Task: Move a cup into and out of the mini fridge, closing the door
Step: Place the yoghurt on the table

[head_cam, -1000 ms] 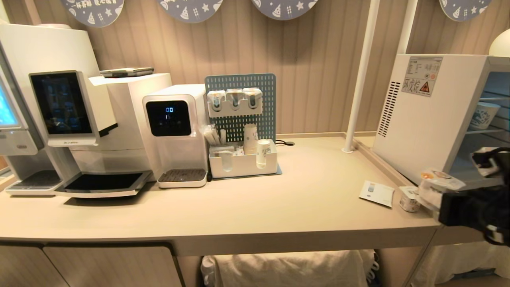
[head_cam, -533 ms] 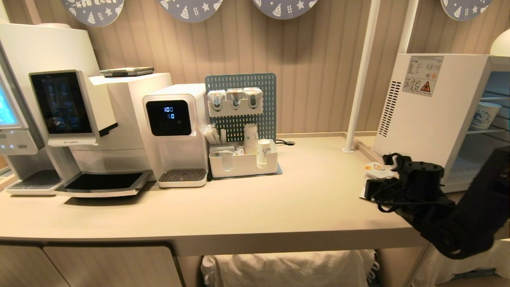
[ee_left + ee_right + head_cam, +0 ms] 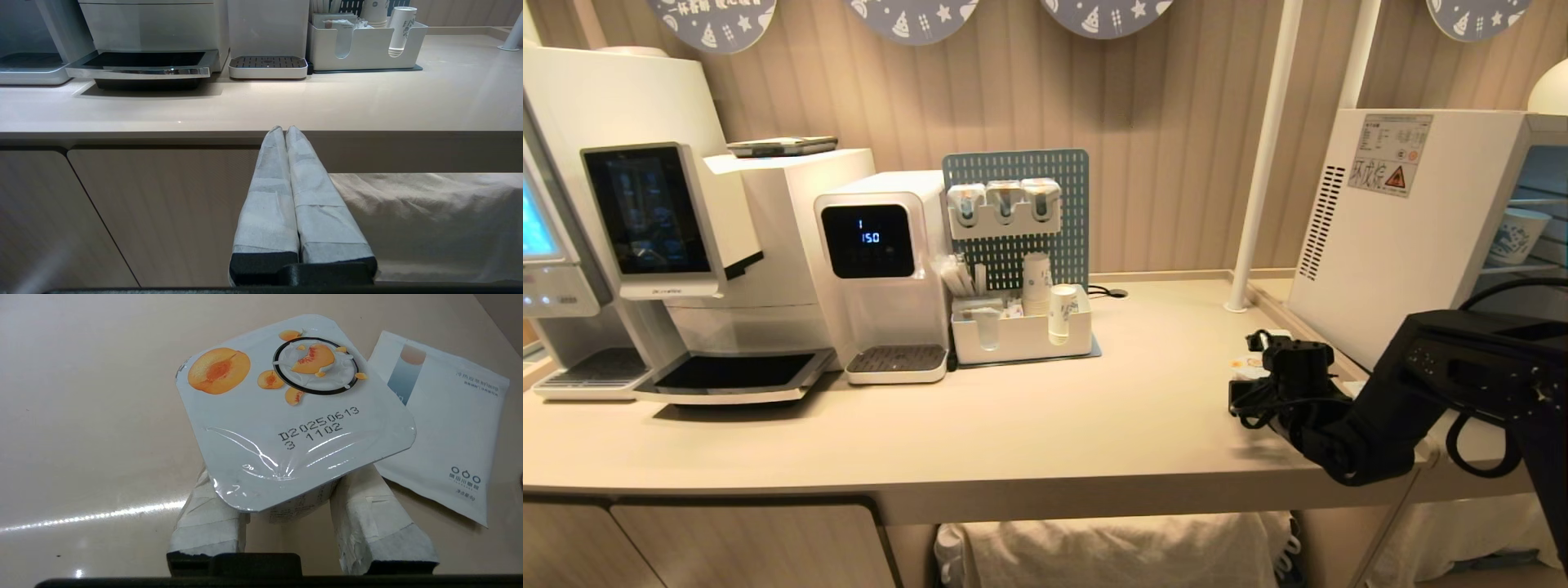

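Observation:
My right gripper (image 3: pixel 286 490) is shut on the cup (image 3: pixel 286 416), a small yoghurt pot with a white foil lid printed with peaches. A taped finger presses on each side of the pot under the lid. The pot tilts close over the beige counter (image 3: pixel 1054 425), beside a white sachet (image 3: pixel 445 416). In the head view the right gripper (image 3: pixel 1262 371) points nearly level to the left over the counter, left of the mini fridge (image 3: pixel 1388 245). The fridge's inside shows, with a patterned paper cup (image 3: pixel 1515 237) on a wire shelf. The door is out of view. My left gripper (image 3: pixel 284 130) is shut and empty, parked below the counter's front edge.
A coffee machine (image 3: pixel 645 220) and a white water dispenser (image 3: pixel 882 261) stand at the back left. A white organiser (image 3: pixel 1021 335) with paper cups sits before a blue pegboard. A white pole (image 3: pixel 1262 155) rises just left of the fridge.
My right arm has swung left from in front of the fridge to over the counter, carrying the yoghurt cup. The left arm has not moved.

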